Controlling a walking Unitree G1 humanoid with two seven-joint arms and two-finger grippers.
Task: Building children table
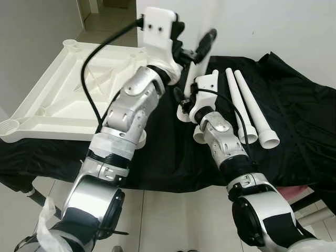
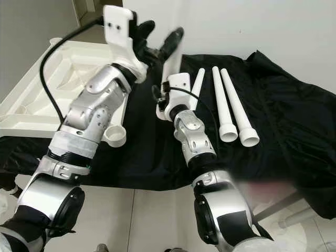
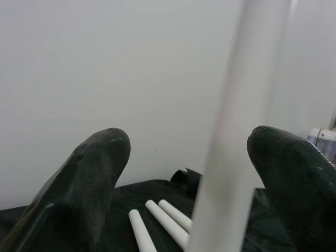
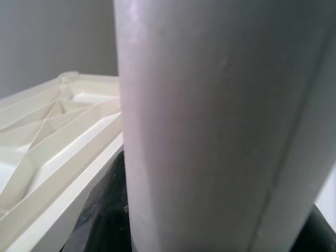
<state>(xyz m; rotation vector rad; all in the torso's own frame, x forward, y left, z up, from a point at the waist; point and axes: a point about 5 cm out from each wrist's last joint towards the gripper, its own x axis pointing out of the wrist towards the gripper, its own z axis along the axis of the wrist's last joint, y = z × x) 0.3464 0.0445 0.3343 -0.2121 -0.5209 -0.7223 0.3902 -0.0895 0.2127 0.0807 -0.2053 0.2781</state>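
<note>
I see the white tabletop (image 1: 63, 100) lying upside down, ribs up, in the upper left of the head views, resting on a counter (image 1: 304, 131) draped in black cloth. Three white table legs (image 2: 231, 105) lie side by side on the cloth right of centre, their wide ends toward me.

A fourth white leg (image 2: 169, 65) stands roughly upright in the upper middle of the frame, between my two arms. My left pincer (image 2: 160, 39) is raised near the top centre, and its black fingers (image 3: 89, 178) stand apart on either side of the leg; in the left wrist view the leg (image 3: 236, 131) runs up between them, close against one fingertip, with a clear gap to the other. I cannot tell whether that finger actually touches it.

My right pincer (image 1: 188, 97) sits lower, near the centre of the frame, right at the foot of the upright leg. In the right wrist view the leg (image 4: 210, 126) is pressed up close to the lens, with the tabletop (image 4: 52, 131) behind it. I cannot tell whether the right pincer is clamped on the leg.
</note>
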